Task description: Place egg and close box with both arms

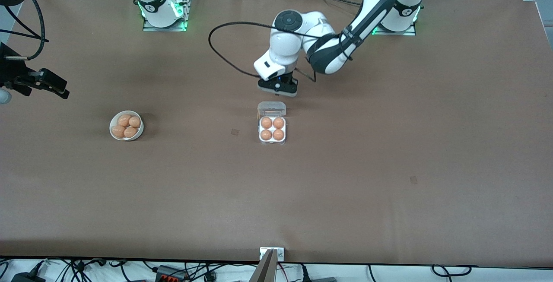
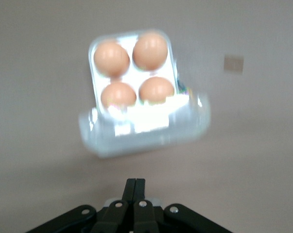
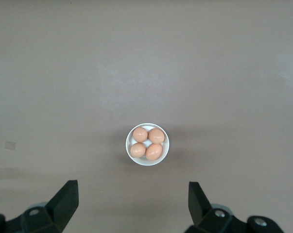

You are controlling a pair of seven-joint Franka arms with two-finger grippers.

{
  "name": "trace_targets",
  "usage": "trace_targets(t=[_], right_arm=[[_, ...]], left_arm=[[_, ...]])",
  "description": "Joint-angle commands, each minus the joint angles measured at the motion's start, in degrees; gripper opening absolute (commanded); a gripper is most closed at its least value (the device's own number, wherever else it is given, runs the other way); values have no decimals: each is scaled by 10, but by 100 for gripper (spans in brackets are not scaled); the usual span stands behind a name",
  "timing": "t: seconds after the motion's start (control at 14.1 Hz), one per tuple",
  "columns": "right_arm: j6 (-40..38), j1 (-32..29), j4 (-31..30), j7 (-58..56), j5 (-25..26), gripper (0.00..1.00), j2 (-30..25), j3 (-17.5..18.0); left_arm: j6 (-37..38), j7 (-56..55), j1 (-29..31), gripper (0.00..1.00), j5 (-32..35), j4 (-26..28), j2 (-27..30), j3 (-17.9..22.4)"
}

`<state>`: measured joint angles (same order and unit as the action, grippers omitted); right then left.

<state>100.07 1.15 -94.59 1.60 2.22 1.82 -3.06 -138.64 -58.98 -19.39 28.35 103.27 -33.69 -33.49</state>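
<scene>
Sitting near the middle of the bench [image 1: 389,195], the box [image 1: 272,129] is a small square carton with a white tray whose four cells each hold a smooth orange-brown egg [image 1: 266,122]. Its see-through lid [image 1: 271,109] is open and stands up from the tray's edge that lies farther from the front camera.

From the left wrist view the box [image 2: 131,63] appears blurred, with the clear lid [image 2: 144,126] catching bright glare between the eggs and the left end effector [image 2: 134,189], whose two black fingers are pressed together with no gap and nothing between them. The front view shows that left end effector [image 1: 278,87] hanging low over the bench just by the lid's upper edge, though its fingers are hidden there under the wrist.

Toward the right arm's end of the bench stands a round white bowl [image 1: 112,127] with four more eggs. The right wrist view looks straight down on this bowl [image 3: 129,145] from high above, and shows the right end effector [image 3: 133,201] with its fingers spread wide apart, holding nothing. In the front view the right end effector [image 1: 54,87] waits at the frame's edge, off toward that end of the bench.
</scene>
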Motion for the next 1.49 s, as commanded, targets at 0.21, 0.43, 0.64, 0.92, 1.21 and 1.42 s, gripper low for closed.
trace_targets(t=[0.21,0.43,0.64,0.92,1.21,1.42], right_arm=[[-2,-11,5,-10,-9,100,1,8],[-3,-23,5,-11,-10,100,1,24],[-15,-24,5,-8,-10,100,-1,23],[-15,-24,5,-7,-9,100,-1,23],[-15,-24,5,-7,-9,100,-1,23],[-26,-22,5,-10,-9,100,-8,23]], left_arm=[[-29,-39,8,1,94,-112,-81,-1],[-21,-35,17,1,94,-104,-67,-3],[82,-22,59,1,91,-99,-41,-52],[248,101,252,1,87,-102,-42,-236],[389,241,382,19,86,-110,-41,-337],[428,274,467,100,86,-110,-40,-405]])
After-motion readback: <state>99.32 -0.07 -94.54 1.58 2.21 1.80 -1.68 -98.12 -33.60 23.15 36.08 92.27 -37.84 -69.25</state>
